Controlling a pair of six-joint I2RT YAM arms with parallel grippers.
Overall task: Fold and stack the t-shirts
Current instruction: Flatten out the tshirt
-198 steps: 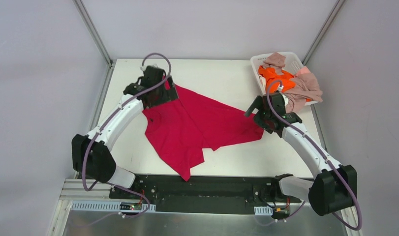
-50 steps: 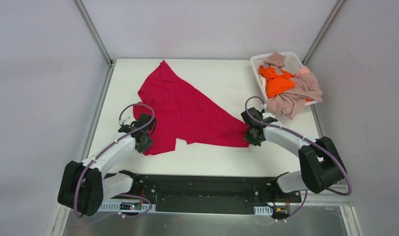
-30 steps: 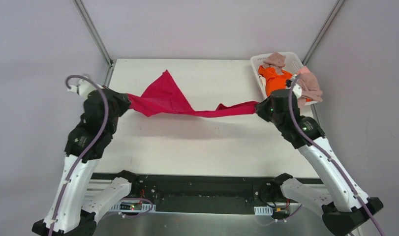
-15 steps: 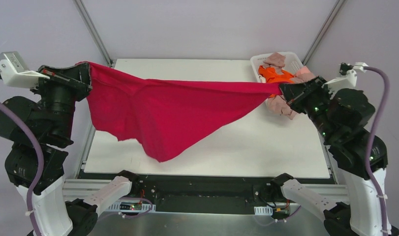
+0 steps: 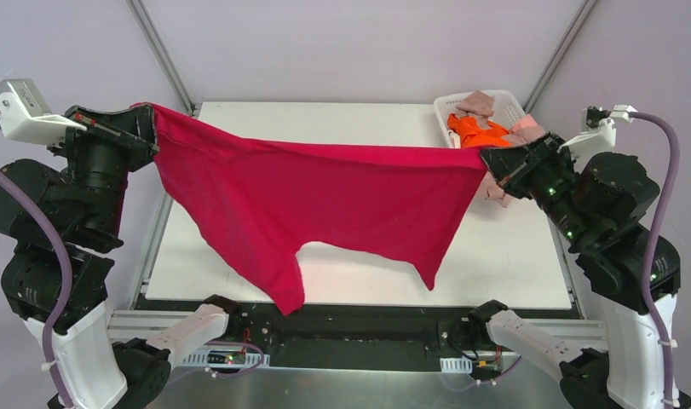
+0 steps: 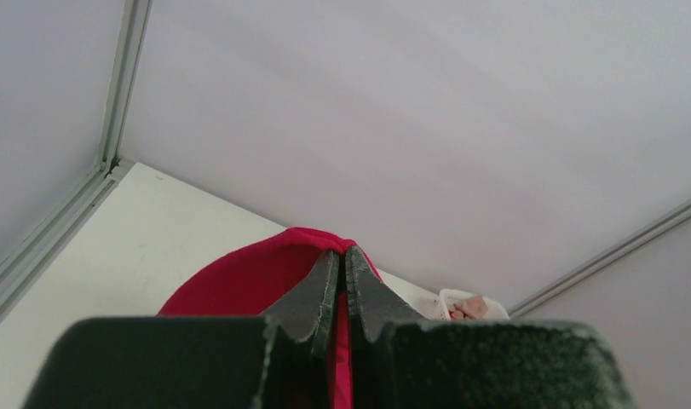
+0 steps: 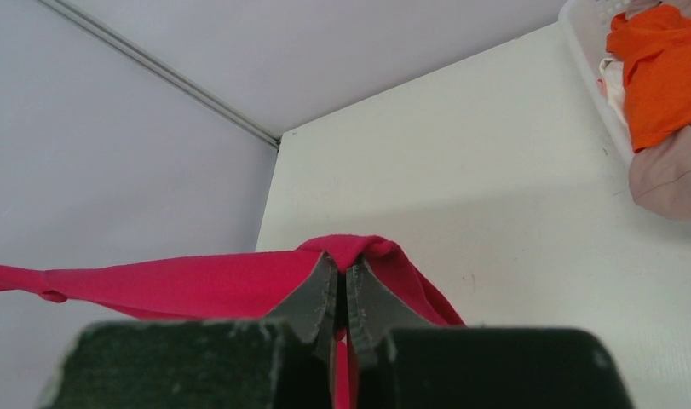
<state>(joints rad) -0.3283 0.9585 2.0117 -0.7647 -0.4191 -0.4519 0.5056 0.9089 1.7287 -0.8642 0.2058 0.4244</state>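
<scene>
**Crimson shirt opens out above the bench**

Spread wider than half a second ago, the crimson t-shirt (image 5: pixel 325 200) hangs over the white bench (image 5: pixel 367 124), its lowest tip at the near edge in the top view. Left fingers (image 6: pixel 312 294) pinch one corner beyond the left edge. Right fingers (image 7: pixel 312 298) pinch the other by the far-right corner, beside the basket (image 5: pixel 440 111) holding the orange t-shirt (image 5: pixel 474 132) and pink-beige t-shirts (image 5: pixel 476 102).

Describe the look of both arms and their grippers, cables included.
The left arm and right arm pair chunky black joint housings with smooth white links. A lilac cable loops along each, and a white camera block sits at each wrist. The left gripper and right gripper have dark, tapering fingers with ridged inner faces.
</scene>
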